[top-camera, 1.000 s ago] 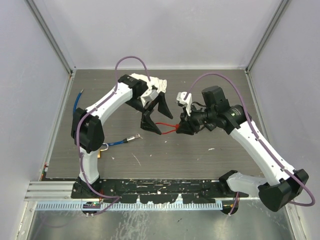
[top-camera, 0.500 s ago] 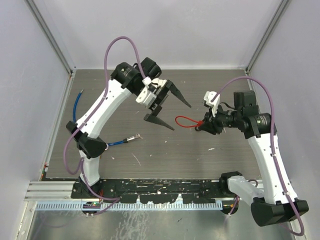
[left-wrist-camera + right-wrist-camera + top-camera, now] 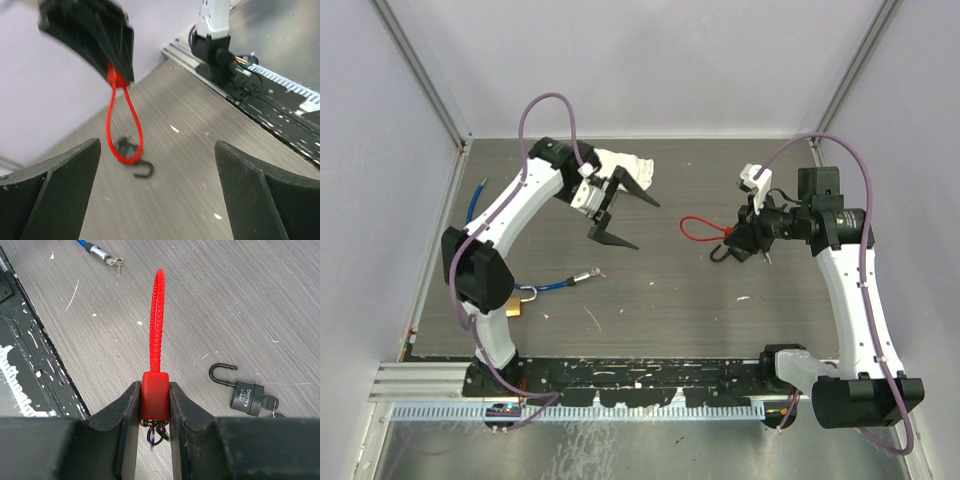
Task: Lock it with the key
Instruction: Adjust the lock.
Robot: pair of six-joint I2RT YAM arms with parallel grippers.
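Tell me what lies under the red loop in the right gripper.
A black padlock, shackle open, lies on the table below the red loop, slightly to one side. The right gripper partly covers the key in its base.

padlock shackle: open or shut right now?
Open. In the right wrist view the padlock lies flat, and one end of its shackle hangs free of the body like a hook.

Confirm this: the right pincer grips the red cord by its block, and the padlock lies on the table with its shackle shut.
Not shut: the padlock lies on the table with its shackle open, as the right wrist view shows. The right pincer does grip the red cord by its block.
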